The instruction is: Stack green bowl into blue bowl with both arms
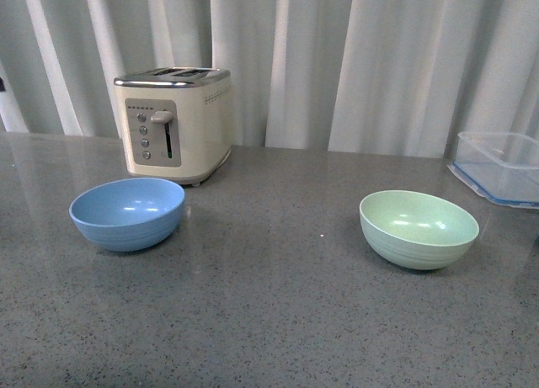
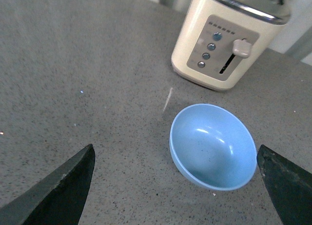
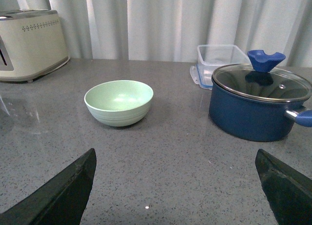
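The blue bowl (image 1: pixel 127 212) stands upright and empty on the grey counter at the left, in front of the toaster. The green bowl (image 1: pixel 418 228) stands upright and empty at the right, well apart from it. Neither arm shows in the front view. In the left wrist view the left gripper (image 2: pixel 175 186) is open above the counter, with the blue bowl (image 2: pixel 213 146) between and just beyond its fingertips (image 2: pixel 63 186). In the right wrist view the right gripper (image 3: pixel 175 186) is open and empty, and the green bowl (image 3: pixel 119 102) sits some way beyond it.
A cream toaster (image 1: pixel 175 123) stands behind the blue bowl. A clear blue-rimmed container (image 1: pixel 501 167) sits at the far right. A dark blue pot with a glass lid (image 3: pixel 258 100) stands beside the green bowl in the right wrist view. White curtains hang behind.
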Controlling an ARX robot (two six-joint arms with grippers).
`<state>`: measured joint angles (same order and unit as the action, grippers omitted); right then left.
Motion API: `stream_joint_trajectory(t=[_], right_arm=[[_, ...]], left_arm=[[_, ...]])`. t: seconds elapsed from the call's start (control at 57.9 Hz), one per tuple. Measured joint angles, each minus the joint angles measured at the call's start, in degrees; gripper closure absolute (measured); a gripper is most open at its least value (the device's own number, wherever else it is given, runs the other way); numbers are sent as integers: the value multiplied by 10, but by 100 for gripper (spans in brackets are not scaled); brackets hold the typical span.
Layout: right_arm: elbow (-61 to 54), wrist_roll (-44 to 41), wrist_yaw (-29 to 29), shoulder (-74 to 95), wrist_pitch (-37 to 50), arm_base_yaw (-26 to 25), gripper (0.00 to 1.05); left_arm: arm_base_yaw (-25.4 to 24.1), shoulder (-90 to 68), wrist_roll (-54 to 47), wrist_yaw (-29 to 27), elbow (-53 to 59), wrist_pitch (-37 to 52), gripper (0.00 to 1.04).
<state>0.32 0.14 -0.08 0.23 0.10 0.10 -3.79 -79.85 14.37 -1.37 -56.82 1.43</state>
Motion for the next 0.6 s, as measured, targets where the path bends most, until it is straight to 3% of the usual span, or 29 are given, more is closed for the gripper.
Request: stream_joint_trajectory(t=[0.328, 0.604], right_arm=[[0, 0, 0, 0, 0, 0, 10], [0, 0, 0, 0, 0, 0, 10]], left_arm=[[25, -214, 72, 3, -167, -84, 7], [53, -325, 116, -11, -240, -121, 7]])
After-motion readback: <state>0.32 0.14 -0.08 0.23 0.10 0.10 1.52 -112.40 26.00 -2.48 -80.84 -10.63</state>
